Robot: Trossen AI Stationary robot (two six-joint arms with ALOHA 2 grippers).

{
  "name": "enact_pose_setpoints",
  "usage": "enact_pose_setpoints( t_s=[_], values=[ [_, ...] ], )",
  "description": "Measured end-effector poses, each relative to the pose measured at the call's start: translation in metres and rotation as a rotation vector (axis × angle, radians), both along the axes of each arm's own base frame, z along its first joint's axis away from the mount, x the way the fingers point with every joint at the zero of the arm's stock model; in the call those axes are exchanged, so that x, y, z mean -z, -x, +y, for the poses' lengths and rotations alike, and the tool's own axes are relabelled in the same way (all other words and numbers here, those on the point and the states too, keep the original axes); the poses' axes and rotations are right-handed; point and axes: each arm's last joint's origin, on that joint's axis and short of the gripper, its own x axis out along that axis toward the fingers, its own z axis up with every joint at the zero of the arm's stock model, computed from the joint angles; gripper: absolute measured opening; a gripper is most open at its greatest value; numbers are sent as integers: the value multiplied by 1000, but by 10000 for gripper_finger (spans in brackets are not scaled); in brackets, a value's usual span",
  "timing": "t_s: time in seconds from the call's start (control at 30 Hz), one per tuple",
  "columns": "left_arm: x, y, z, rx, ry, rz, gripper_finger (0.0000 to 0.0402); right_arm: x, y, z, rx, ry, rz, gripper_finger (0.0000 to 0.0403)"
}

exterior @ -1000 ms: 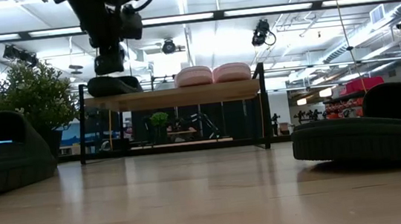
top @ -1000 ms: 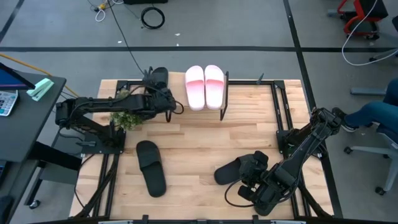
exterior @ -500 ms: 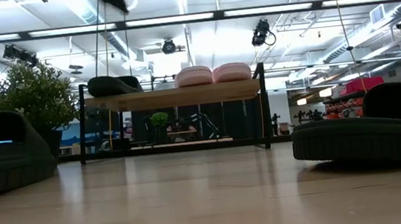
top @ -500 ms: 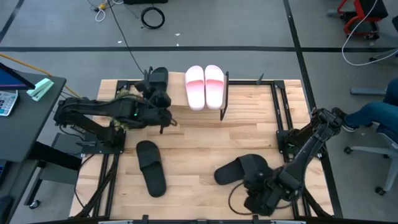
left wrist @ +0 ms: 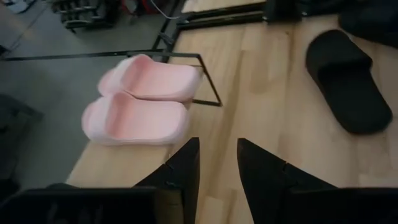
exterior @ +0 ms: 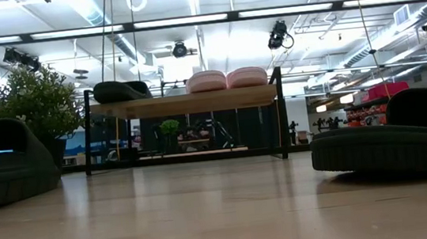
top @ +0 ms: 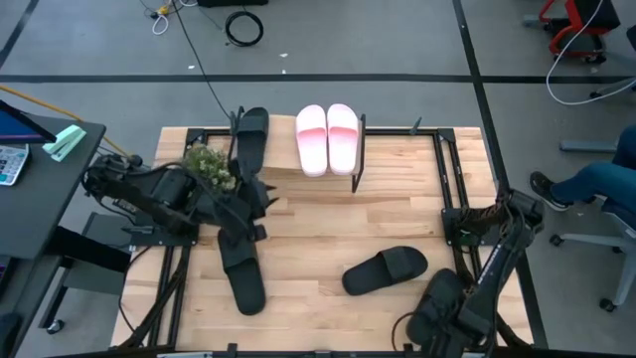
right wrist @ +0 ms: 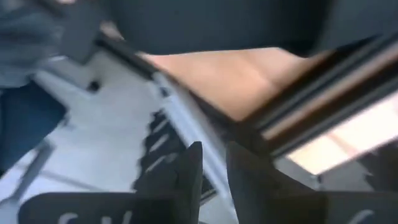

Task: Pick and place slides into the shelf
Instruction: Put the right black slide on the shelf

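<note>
The shelf (top: 298,159) stands at the table's far edge and its top board (exterior: 184,103) carries two pink-and-white slides (top: 326,137) (exterior: 227,78) and one black slide (top: 248,134) (exterior: 121,90), all lying sole down. Three more black slides lie flat on the table, one left of centre, one right of centre and one under my right arm. My left gripper (top: 264,203) (left wrist: 217,162) hovers in front of the shelf, slightly open and empty. My right gripper (top: 442,306) (right wrist: 213,158) is drawn back over the table's near right corner, slightly open and empty.
A small green plant (top: 209,164) (exterior: 32,99) stands beside the shelf's left end, under my left arm. Black metal frames run along both sides of the table (top: 328,214). A person's legs (top: 596,184) show beyond the right edge.
My left gripper has drawn back from the black slide on the shelf toward the near edge and up, leaving the slide lying on the top board. My right gripper has pulled away from the black slide right of centre toward the near right corner.
</note>
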Motion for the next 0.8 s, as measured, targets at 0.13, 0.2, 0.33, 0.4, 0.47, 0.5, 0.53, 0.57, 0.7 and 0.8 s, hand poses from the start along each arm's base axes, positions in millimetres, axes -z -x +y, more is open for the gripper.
enact_pose_setpoints(
  t_s=[0.13,0.2,0.33,0.4,0.47,0.5,0.53,0.57,0.7,0.8],
  values=[
    [9,-4,-6,15,-8,28,114,5,10,-4,-16,114,57,77],
    [10,-5,-7,14,-9,34,114,5,13,-11,-16,198,52,77],
    [12,-8,-6,7,-10,38,110,5,10,-19,-23,339,-75,76],
    [11,-7,-7,8,-10,38,108,6,5,-21,-35,364,-137,76],
    [11,-7,-7,8,-9,36,108,6,3,-23,-59,371,-151,76],
    [11,-7,-7,8,-10,37,108,6,2,-25,-69,377,-147,76],
    [11,-7,-7,9,-10,38,107,7,2,-26,-76,382,-143,76],
    [11,-7,-7,10,-12,39,107,9,2,-28,-82,391,-136,76],
    [11,-7,-7,10,-13,38,107,19,4,-34,-135,411,-119,76],
    [11,-7,-6,9,-13,38,107,19,4,-34,-183,398,-123,76]
  ],
)
